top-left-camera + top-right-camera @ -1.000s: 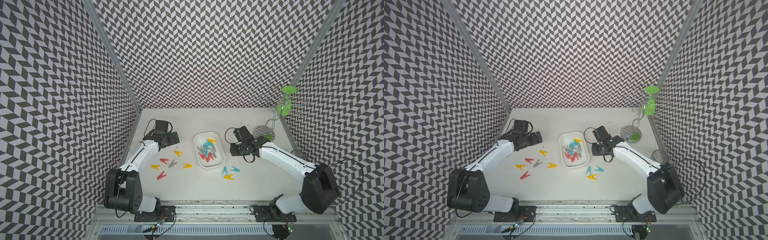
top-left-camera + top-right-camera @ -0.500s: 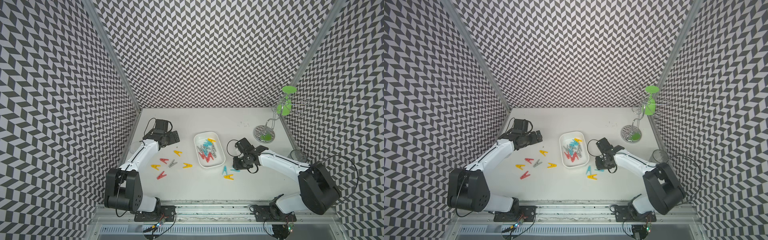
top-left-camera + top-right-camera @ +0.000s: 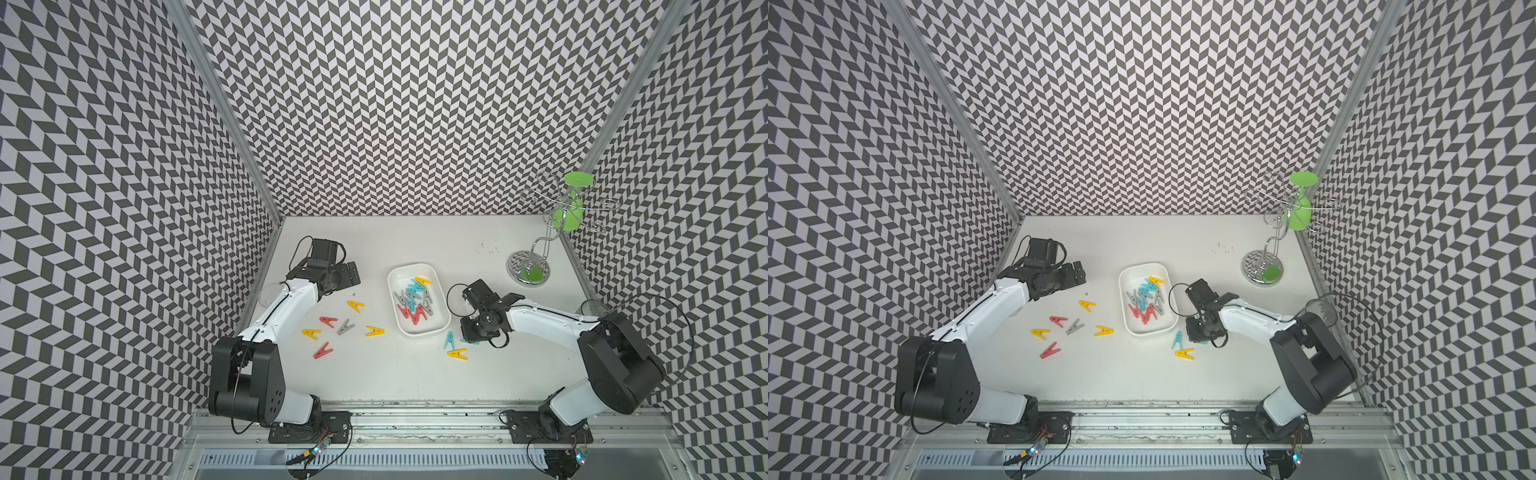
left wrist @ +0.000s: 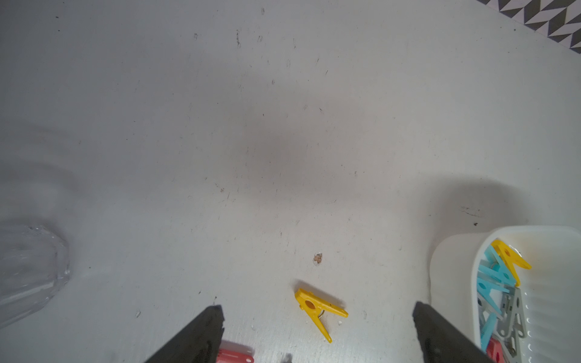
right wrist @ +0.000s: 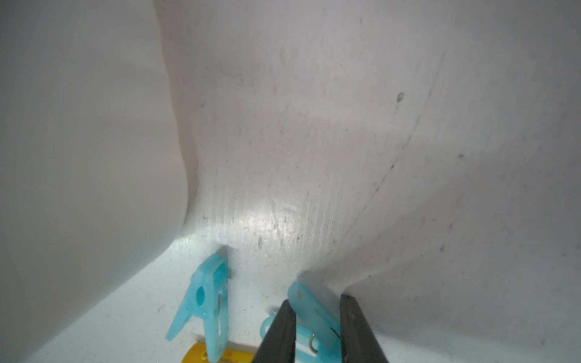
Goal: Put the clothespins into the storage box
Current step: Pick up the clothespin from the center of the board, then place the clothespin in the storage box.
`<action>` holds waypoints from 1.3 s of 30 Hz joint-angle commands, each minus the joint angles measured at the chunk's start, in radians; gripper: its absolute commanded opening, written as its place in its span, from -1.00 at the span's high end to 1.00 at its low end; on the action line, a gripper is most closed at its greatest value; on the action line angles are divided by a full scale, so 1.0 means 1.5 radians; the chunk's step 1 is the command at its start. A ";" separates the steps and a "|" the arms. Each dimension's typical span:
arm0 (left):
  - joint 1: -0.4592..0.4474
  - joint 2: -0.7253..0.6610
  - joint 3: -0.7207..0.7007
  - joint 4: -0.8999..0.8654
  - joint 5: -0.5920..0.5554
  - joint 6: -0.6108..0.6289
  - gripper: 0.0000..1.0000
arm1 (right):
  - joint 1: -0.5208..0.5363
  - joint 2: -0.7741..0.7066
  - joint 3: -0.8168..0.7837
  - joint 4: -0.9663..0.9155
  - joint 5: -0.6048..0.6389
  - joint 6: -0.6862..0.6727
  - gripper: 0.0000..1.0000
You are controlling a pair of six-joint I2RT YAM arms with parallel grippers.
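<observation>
The white storage box (image 3: 422, 331) (image 3: 1148, 332) sits mid-table with several clothespins in it. Left of it, loose clothespins lie scattered: yellow (image 3: 355, 306), red (image 3: 328, 321), grey (image 3: 345, 326). By the box's front right corner lie a light blue clothespin (image 3: 449, 339) (image 5: 207, 295) and a yellow one (image 3: 457, 354). My right gripper (image 3: 471, 338) (image 5: 317, 301) points down there, closing on another light blue clothespin (image 5: 314, 309) resting on the table. My left gripper (image 3: 349, 275) (image 4: 317, 309) hangs open above the table at the back left, the yellow clothespin (image 4: 317, 309) below its gap.
A wire stand (image 3: 528, 270) holding a green glass (image 3: 567, 214) stands at the back right. Clear cups sit by the left wall (image 3: 270, 293) (image 4: 28, 270) and the right wall (image 3: 592, 307). Chevron walls close in three sides.
My right gripper moved from beside the box toward the front, came down on the pins there, and its jaws narrowed onto a light blue one. The left arm stayed still.
</observation>
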 commanded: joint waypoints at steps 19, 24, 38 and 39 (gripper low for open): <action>-0.003 -0.003 0.022 -0.009 -0.010 0.004 -0.97 | -0.028 -0.008 0.151 -0.087 0.110 -0.024 0.94; -0.004 0.002 0.032 -0.012 -0.010 0.006 -0.97 | -0.033 0.003 0.259 -0.111 0.120 -0.039 0.94; -0.005 0.002 0.018 -0.002 -0.008 -0.001 -0.97 | 0.102 0.138 0.369 -0.040 0.088 -0.005 0.94; -0.005 0.001 0.017 -0.002 -0.008 -0.001 -0.97 | 0.106 0.150 0.373 -0.038 0.089 -0.003 0.94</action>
